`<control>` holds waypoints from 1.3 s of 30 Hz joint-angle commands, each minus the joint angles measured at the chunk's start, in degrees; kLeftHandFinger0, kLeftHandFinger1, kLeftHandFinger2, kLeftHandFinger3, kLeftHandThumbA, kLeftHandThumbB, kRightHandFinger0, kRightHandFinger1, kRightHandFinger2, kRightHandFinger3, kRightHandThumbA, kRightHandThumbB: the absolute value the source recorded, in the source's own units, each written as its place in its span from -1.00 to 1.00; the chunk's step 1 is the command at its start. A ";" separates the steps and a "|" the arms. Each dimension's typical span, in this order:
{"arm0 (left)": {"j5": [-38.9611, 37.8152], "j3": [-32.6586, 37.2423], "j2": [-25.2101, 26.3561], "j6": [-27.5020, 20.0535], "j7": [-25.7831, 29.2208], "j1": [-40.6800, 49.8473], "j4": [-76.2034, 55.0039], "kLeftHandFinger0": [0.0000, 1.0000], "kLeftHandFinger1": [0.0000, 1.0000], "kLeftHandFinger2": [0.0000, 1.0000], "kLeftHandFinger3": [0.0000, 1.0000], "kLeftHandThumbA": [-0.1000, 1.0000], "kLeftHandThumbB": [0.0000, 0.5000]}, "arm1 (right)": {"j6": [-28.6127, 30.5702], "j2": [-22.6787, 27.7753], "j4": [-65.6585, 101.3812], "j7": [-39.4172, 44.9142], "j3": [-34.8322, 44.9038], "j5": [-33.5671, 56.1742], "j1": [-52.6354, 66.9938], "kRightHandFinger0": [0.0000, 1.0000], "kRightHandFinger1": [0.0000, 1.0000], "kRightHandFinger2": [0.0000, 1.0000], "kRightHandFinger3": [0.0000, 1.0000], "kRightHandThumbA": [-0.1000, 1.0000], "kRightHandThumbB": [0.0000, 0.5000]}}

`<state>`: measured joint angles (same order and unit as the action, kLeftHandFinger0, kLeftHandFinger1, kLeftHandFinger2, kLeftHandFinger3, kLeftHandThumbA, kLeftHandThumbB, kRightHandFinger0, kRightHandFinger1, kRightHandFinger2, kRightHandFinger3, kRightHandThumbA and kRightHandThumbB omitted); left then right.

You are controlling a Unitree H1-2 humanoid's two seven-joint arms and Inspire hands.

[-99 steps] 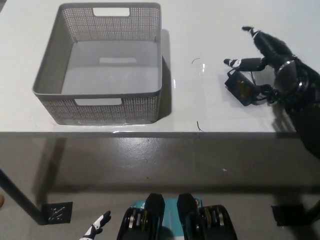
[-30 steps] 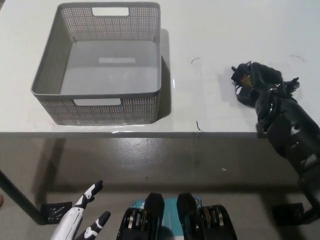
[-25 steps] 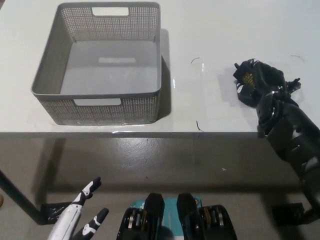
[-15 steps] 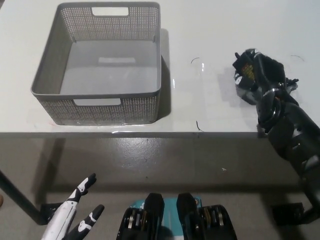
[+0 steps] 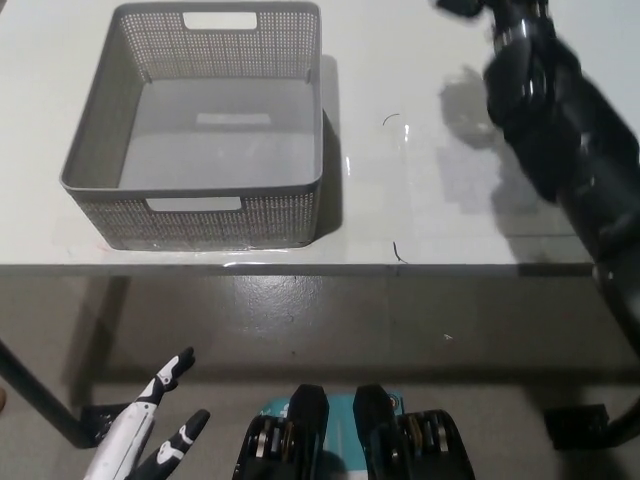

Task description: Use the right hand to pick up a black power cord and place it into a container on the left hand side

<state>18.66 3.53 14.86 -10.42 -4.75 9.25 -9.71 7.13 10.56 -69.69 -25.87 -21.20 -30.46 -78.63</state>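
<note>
The cord (image 5: 458, 6) shows only as a small black shape at the top edge of the head view, right of centre, cut off by the frame. It is raised above the surface (image 5: 400, 200) and casts a soft shadow on the white top just below it. It sits immediately left of the upper end of the black right arm, where the right hand (image 5: 505, 10) leaves the frame. The cord appears to touch the hand, and the hand, though mostly out of view, is closed on the cord.

The right arm runs from the top edge down and to the right, above the right part of the surface.

The basket (image 5: 195, 210), a grey perforated container with cut-out handles, stands on the left part of the surface, well apart from the cord. Its interior holds nothing visible.

The white left hand (image 5: 150, 435) rests at the lower left, below the front edge of the surface and over the floor (image 5: 300, 320). Its fingers are spread apart and it holds nothing.
</note>
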 commanded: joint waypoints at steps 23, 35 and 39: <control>1.90 3.69 -0.78 0.19 -1.28 -0.55 -0.50 1.00 1.00 1.00 1.00 0.84 -0.15 | 0.41 -20.38 -0.41 -0.40 -4.96 -4.04 -20.37 -1.00 -0.83 0.26 0.29 -1.00 -0.13; 3.72 6.63 -0.13 1.14 -3.32 -2.31 -2.80 1.00 1.00 1.00 1.00 0.84 -0.22 | 1.05 -20.94 -8.99 -0.87 -5.11 -3.12 -15.21 -1.00 -1.00 0.03 0.17 -1.00 0.06; 4.21 6.88 0.28 1.10 -3.70 -2.52 -3.05 1.00 1.00 1.00 1.00 0.90 -0.14 | 0.68 -20.30 -9.86 -1.02 -5.69 -3.66 -13.58 -1.00 -1.00 0.00 -0.05 -1.00 -0.05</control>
<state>21.63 9.85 13.89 -9.39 -7.28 7.31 -10.47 7.34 -11.10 -79.66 -25.64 -26.70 -34.46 -89.99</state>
